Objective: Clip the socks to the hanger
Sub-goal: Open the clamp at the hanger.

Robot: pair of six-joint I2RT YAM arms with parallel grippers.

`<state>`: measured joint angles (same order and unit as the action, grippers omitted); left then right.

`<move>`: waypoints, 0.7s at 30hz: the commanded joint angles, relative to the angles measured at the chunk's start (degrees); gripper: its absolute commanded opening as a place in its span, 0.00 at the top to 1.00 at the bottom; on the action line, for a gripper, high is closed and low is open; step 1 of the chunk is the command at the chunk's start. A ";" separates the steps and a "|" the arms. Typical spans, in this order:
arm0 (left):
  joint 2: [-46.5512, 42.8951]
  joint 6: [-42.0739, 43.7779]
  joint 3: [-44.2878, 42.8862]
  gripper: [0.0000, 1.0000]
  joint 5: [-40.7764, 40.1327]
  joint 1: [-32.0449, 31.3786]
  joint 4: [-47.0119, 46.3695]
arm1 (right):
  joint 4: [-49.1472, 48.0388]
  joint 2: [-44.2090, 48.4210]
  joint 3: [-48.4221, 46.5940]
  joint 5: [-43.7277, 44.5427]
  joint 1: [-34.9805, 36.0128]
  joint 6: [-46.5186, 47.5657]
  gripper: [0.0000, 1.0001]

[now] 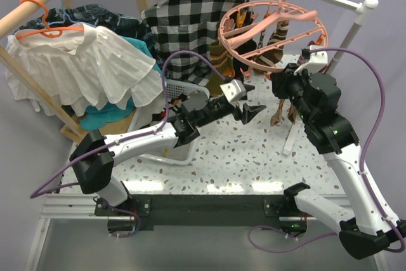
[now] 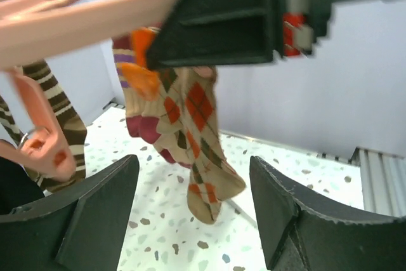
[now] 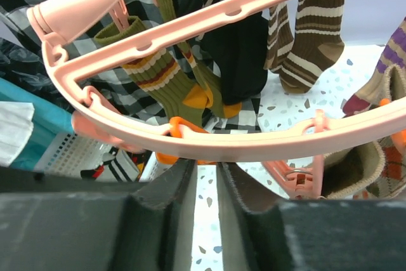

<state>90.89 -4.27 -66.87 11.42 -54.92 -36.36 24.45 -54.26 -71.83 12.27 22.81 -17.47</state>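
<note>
The salmon-pink hanger point(image 1: 231, 46) hangs from the rail at the back right, with socks clipped under it. In the right wrist view its rim point(image 3: 222, 144) crosses just above my right gripper point(image 3: 206, 163), whose jaws are nearly together at an orange clip peg point(image 3: 177, 134); the tips are hidden behind the rim. Olive point(image 3: 158, 74), black point(image 3: 238, 61) and brown-striped socks point(image 3: 311, 42) dangle beyond. My left gripper point(image 1: 250, 101) is open and empty below the ring's near edge. Ahead of it hangs a tan argyle sock point(image 2: 196, 138).
A black-and-white checked shirt point(image 1: 184, 23) hangs behind the ring. A white mesh basket point(image 1: 181, 90) sits under my left arm. A white frilled garment point(image 1: 82, 61) on an orange coat hanger point(image 1: 41, 23) hangs from the wooden rack at left. The right arm's dark body point(image 2: 241, 11) looms above the left gripper.
</note>
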 commanded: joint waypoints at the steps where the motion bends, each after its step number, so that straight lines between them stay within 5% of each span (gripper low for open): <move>1: -2.21 11.92 1.13 0.24 -7.73 -3.97 -2.13 | -3.18 1.26 -2.61 -0.67 -0.13 1.22 0.81; 10: 1.30 15.43 -2.12 0.25 -14.14 -3.97 -8.63 | -2.39 1.61 -3.22 -1.81 -0.13 1.04 0.95; 21: 3.68 30.46 -2.38 0.30 -20.47 -7.04 -14.97 | -2.21 1.79 -3.23 -1.73 -0.13 1.21 0.96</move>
<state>93.58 18.72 -67.07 -4.99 -60.53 -44.91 24.62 -53.19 -72.53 10.76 22.81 -16.84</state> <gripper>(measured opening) 0.719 0.043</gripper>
